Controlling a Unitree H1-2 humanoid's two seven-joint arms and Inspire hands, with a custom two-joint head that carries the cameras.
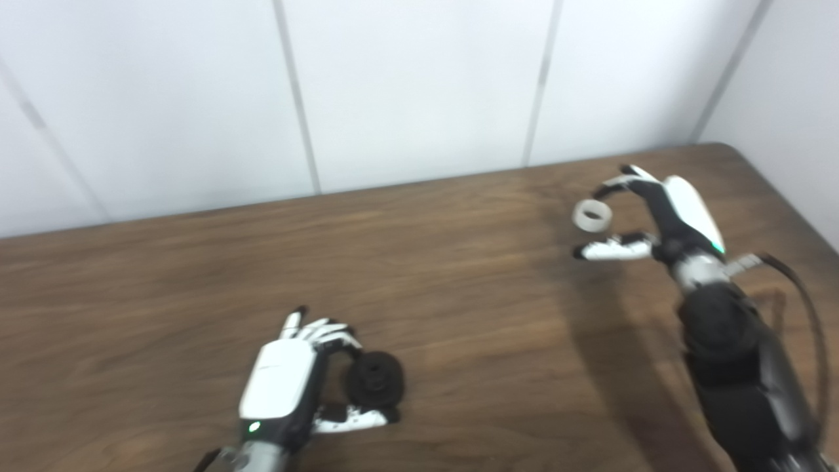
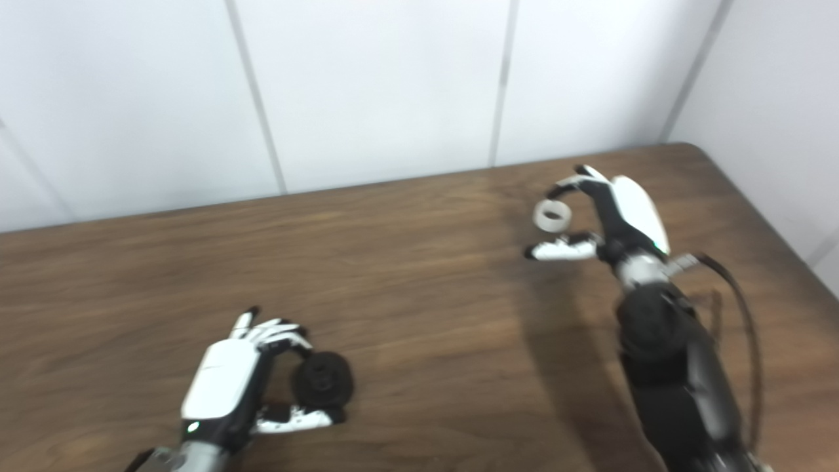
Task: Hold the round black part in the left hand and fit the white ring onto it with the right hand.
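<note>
While you look over the scene, you see first the brown wooden table, which fills the lower part of both views and meets a white panelled wall at its far edge. You see no box, tray or other container on it; the two parts lie between the fingers of the hands.

Your right arm, dark and thick, comes in from the bottom right corner with a black cable looping beside it. Your right hand is near the far right side of the table. Its fingers curve from above and its thumb reaches out below, and the white ring sits in the space between them. The pictures are blurred, so you cannot tell if the fingers really touch the ring or only surround it.

Your left hand is low at the near edge, left of centre, with a green light near its wrist. The round black part is just to the right of its palm, between the bent fingers above and the thumb below. The fingers are around it, but whether they press it you cannot tell.

The two hands are well apart.
</note>
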